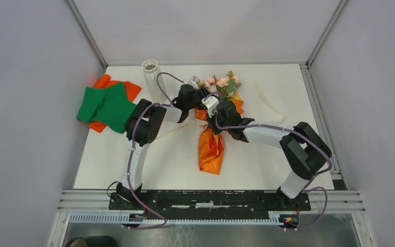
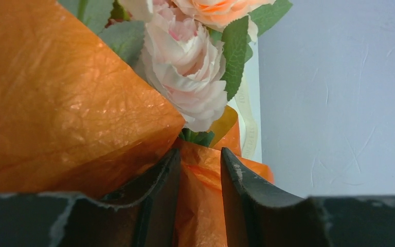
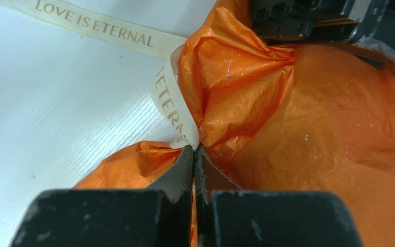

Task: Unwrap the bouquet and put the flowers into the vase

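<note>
Step in hand: unwrapping, at the tie. Nothing in vase (image 1: 150, 77) yet; upright at far left of bench (image 1: 267, 154), well apart from bouquet (image 1: 212, 146).

Bouquet lying mid-bench, flowers (image 1: 221, 82) toward far edge, tail of wrap (image 2: 67, 103) toward the arm bases. Flowers inside wrap, heads poking out the top.

Left claw (image 2: 199, 157): at the neck just below the blooms, narrow gap, orange wrap bunched between fingers. In right wrist view, creases converging on it, so reads as a grip on wrap, not a hover.

Right claw (image 3: 194, 152): pinched fully together at the waist, on ribbon (image 3: 172, 103) at its junction with the wrap. Ribbon lettered LOVE IS ETERNAL, free length trailing across bench. Loop round the stems or not: cannot tell, hidden by paper.

Next, as a guess: pull ribbon clear with right, anchor wrap with left, then peel the sheet open. Opposing pull along bench, not upward, to avoid lifting the whole bundle. Thin crinkly wrap, likely to tear or slip from a narrow pinch. Stems not visible, so no regrasp point yet; expose them before any move to vase. Narrow vase mouth: bunch stems, enter near vertical.

Green and orange cloths (image 1: 108, 105) beside vase, clear of the work.
</note>
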Available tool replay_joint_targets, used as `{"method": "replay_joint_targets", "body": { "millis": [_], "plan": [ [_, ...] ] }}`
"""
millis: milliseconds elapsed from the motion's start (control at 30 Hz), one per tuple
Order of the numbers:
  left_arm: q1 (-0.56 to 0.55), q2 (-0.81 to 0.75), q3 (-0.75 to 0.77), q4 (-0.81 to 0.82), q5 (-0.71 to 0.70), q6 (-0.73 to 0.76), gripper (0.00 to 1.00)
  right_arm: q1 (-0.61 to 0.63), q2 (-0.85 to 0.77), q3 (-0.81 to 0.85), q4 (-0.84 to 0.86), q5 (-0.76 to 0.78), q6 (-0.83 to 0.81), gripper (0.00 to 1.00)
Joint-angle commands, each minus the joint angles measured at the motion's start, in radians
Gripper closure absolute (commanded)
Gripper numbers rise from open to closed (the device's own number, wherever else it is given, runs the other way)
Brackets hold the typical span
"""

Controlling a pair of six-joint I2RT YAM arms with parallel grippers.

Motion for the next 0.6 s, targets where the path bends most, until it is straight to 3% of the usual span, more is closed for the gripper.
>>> {"method": "replay_joint_targets", "body": {
  "millis": [0,100,567],
  "plan": [
    [0.006,0.070,-0.011,-0.046,0.021,-0.016,0.58,0.005,-0.089,0.025,0.005,0.030,-0.020,0.95],
    [0.008,0.095,-0.011,-0.041,0.017,-0.021,0.58,0.004,-0.119,0.025,-0.010,0.044,-0.025,1.00],
    [0.006,0.115,0.002,-0.089,-0.019,0.002,0.58,0.006,-0.119,0.029,-0.030,0.059,-0.014,1.00]
  ]
}}
